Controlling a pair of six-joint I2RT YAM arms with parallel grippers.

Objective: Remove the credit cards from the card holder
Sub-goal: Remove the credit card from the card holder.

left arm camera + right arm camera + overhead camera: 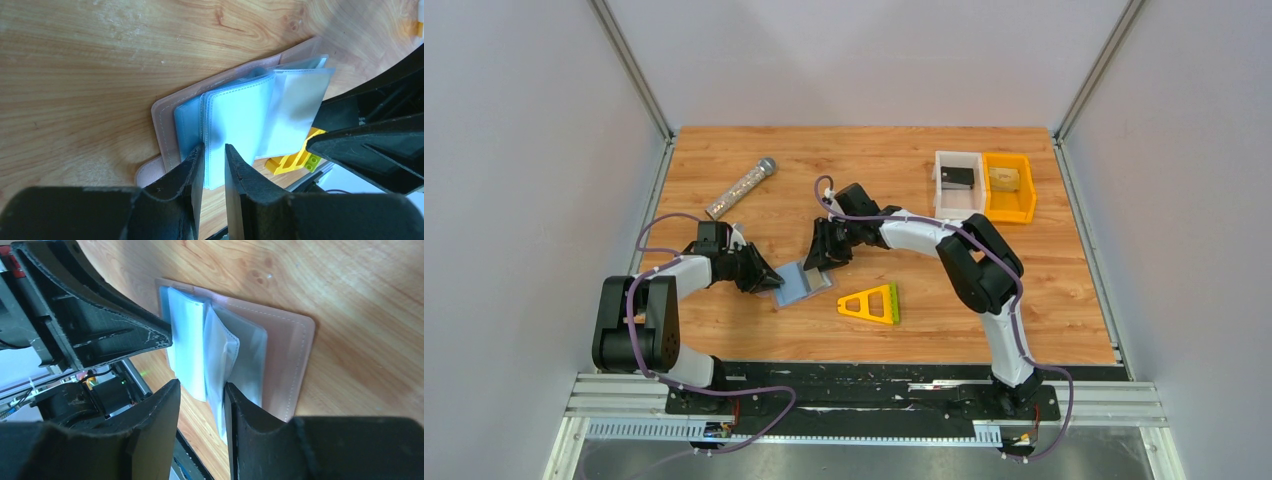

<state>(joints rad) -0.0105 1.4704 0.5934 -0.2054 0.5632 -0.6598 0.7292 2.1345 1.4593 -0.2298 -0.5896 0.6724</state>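
The card holder (804, 283) lies open on the table (904, 150) between my two arms, pinkish cover down, its clear leaves fanned upward. My left gripper (215, 150) is narrowed onto a stack of bluish leaves but does not grip them. My right gripper (200, 390) stands narrow around a single clear leaf that rests against one finger. Bare wood shows in the gap, so I cannot tell whether that leaf is pinched. No credit cards show in the leaves from either wrist view.

My worries are these. The plastic is slick and thin, so a leaf may slide free when I pull. If both arms draw apart, the stitched spine may tear, or the whole light holder may lift and skid toward the yellow triangular frame (871, 303). The two grippers work close together and could knock.
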